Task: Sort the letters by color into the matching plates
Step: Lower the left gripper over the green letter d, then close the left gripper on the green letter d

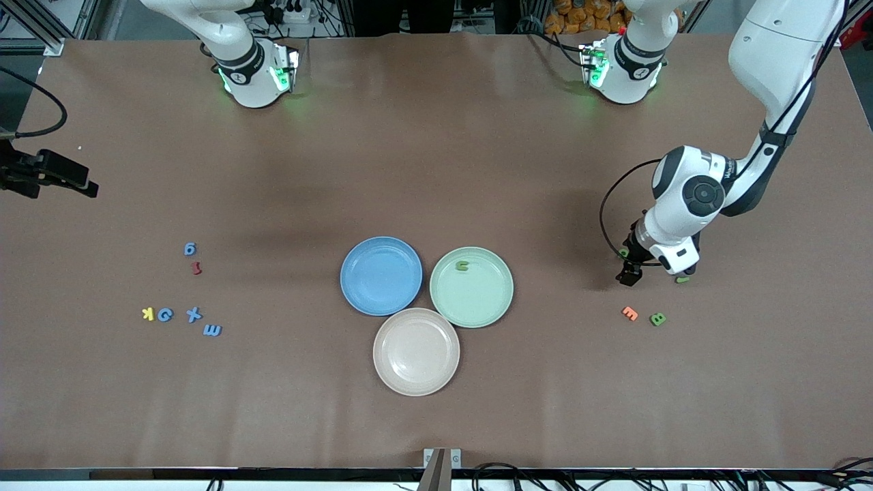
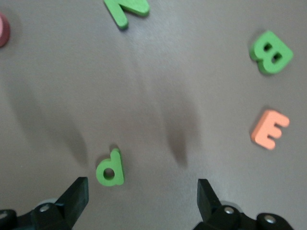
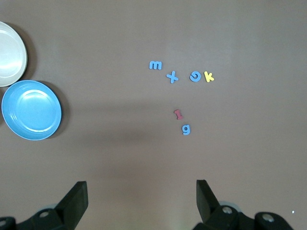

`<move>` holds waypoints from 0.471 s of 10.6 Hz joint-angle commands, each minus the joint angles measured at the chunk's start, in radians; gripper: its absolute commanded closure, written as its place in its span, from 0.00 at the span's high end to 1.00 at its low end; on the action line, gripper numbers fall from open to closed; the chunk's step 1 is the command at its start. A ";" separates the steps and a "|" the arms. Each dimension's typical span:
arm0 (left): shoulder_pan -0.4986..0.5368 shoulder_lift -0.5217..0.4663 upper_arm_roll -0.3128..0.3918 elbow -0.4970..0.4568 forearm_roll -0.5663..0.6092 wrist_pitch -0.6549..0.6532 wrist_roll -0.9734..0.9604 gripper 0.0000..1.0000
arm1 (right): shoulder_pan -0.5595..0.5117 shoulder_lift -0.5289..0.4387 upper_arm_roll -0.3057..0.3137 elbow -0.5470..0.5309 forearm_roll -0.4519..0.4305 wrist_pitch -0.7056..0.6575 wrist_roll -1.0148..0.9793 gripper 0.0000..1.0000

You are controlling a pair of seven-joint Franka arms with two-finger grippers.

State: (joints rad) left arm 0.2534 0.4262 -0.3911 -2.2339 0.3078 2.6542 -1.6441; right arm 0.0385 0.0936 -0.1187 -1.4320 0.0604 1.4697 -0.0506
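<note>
From the front camera, three plates sit together mid-bench: the blue plate [image 1: 380,275], the pale green plate [image 1: 471,287] with one green letter [image 1: 462,266] lying in it, and the beige plate [image 1: 416,351] nearest the camera. Toward the right arm's end lie a blue "g" [image 1: 189,249], a red letter [image 1: 196,268], a yellow "K" [image 1: 147,314], a blue "G" [image 1: 165,314], a blue "X" [image 1: 194,314] and a blue "M" [image 1: 212,330]. Toward the left arm's end, the left claw [image 1: 629,273] is low over the bench, with an orange "E" [image 1: 629,313] and a green "B" [image 1: 657,318] nearer the camera than it. The right claw [image 1: 68,179] is at the right arm's edge of the bench. In the left wrist view, the left claw's fingers [image 2: 76,196] are spread wide, gripping nothing, a green "p" [image 2: 110,167] lying on the bench between them, close to one finger. In the right wrist view, the right claw's fingers [image 3: 76,199] are likewise released and empty, high over the bench.
</note>
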 commanded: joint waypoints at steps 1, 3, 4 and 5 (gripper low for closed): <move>0.024 -0.020 -0.002 -0.024 -0.010 0.015 -0.062 1.00 | -0.009 0.012 -0.013 0.027 -0.004 -0.023 -0.005 1.00; 0.023 0.003 0.000 -0.024 -0.006 0.015 -0.060 1.00 | -0.009 0.012 -0.024 0.027 -0.005 -0.034 -0.046 1.00; 0.020 0.009 0.000 -0.026 0.003 0.015 -0.060 1.00 | -0.008 0.012 -0.033 0.027 -0.005 -0.037 -0.075 1.00; 0.021 0.016 0.000 -0.027 0.023 0.015 -0.060 1.00 | -0.002 0.014 -0.033 0.027 -0.004 -0.052 -0.074 1.00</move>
State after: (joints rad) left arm 0.2707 0.4350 -0.3881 -2.2473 0.3079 2.6549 -1.6890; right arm 0.0371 0.0940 -0.1486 -1.4314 0.0601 1.4544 -0.0948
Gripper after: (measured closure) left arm 0.000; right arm 0.000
